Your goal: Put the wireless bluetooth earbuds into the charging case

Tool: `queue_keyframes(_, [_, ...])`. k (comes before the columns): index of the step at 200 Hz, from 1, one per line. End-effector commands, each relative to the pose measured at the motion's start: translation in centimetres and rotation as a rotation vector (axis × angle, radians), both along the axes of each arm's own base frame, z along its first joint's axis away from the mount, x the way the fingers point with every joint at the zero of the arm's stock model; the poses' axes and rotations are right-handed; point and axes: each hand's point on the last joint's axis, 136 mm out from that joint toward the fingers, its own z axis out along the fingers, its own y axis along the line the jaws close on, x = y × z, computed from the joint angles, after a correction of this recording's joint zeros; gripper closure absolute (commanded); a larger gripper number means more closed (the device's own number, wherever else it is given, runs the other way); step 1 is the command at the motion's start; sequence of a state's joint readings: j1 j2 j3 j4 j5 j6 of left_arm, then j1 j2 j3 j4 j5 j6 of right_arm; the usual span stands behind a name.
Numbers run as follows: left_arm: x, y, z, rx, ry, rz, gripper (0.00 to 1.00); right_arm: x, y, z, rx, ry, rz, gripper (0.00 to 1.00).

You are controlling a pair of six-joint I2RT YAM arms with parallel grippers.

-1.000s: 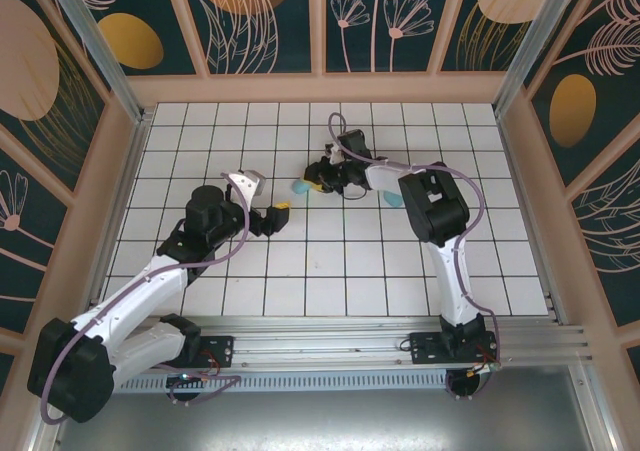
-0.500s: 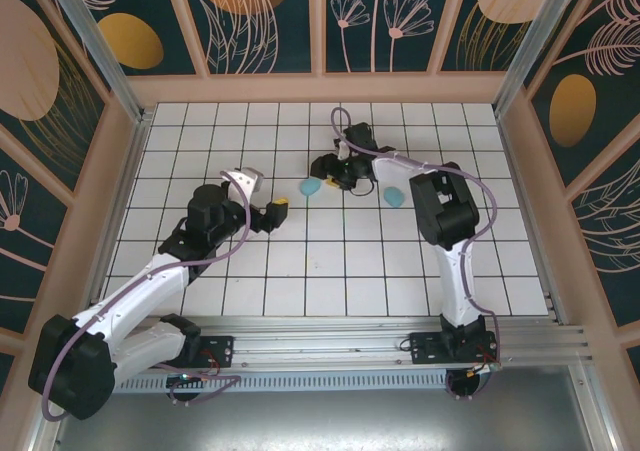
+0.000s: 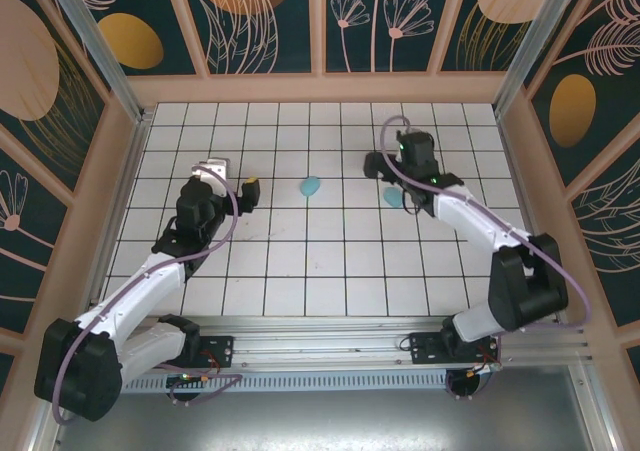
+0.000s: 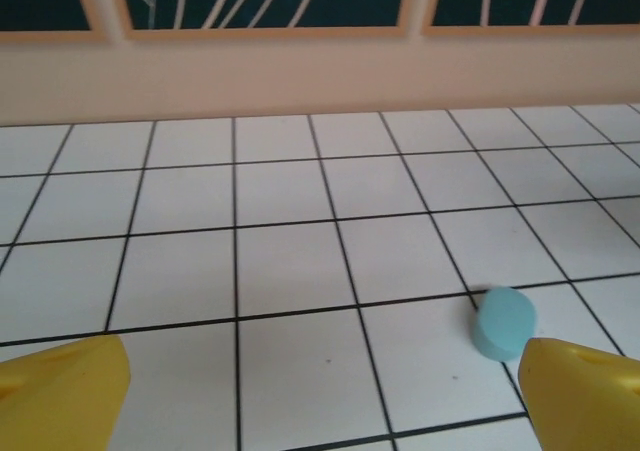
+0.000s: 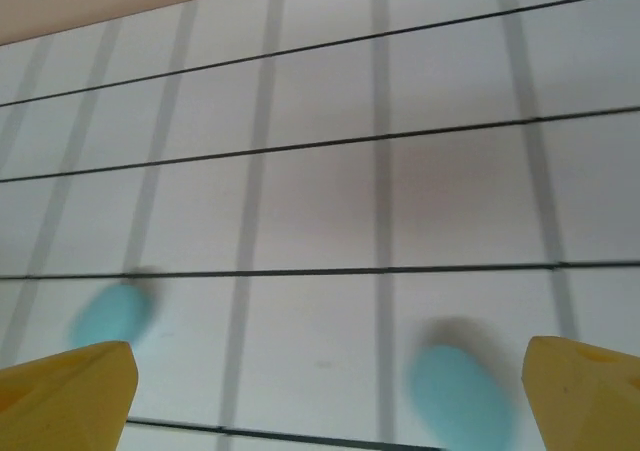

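- While both arms reach out over it, the white tiled table (image 3: 330,261) carries two small blue things.
- Over on the left arm (image 3: 150,281), the left gripper (image 4: 320,411) has its yellow fingertips spread wide, bare tile between them.
- Across on the right arm (image 3: 480,226), the right gripper (image 5: 320,401) gapes just as wide, holding nothing.
- Between the grippers lies the middle case (image 3: 311,186), a smooth light-blue oval, free on the tiles, long axis roughly near edge to far wall.
- Close by, the second case (image 3: 392,199), same blue, sits partly under the right arm; its heading I cannot tell.
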State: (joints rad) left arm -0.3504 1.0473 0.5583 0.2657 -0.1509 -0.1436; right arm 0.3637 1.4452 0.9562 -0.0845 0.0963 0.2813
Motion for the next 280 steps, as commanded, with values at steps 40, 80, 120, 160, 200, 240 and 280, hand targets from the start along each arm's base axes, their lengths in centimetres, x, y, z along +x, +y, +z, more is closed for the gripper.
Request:
queue_keyframes(40, [-1.7, 7.9, -1.1, 0.102, -0.201, 0.303, 0.01, -3.1, -8.9, -0.3, -0.140, -0.320, -0.236, 0.01])
queue_keyframes(80, [-3.0, 10.7, -2.8, 0.129, -0.228, 0.414, 0.01, -5.3, -14.6, 0.8, -0.139, -0.502, -0.361, 0.01])
queue_keyframes(120, [-1.7, 12.0, -3.5, 0.094, -0.270, 0.437, 0.01, -5.4, -17.5, -0.6, -0.085, -0.577, -0.391, 0.01])
queue_keyframes(160, [-0.4, 11.7, -4.2, 0.096, -0.292, 0.403, 0.01, -3.9, -17.2, -2.8, -0.095, -0.557, -0.331, 0.01])
queue_keyframes(200, [0.5, 12.1, -5.2, 0.076, -0.301, 0.410, 0.02, -3.0, -15.6, -4.0, -0.119, -0.534, -0.254, 0.01])
queue_keyframes(240, [2.3, 12.7, -6.8, 0.039, -0.222, 0.383, 0.01, -3.0, -15.6, -4.1, -0.124, -0.534, -0.254, 0.01])
queue_keyframes(280, [2.2, 12.8, -6.9, 0.031, -0.222, 0.375, 0.01, -2.9, -15.5, -4.1, -0.125, -0.534, -0.252, 0.01])
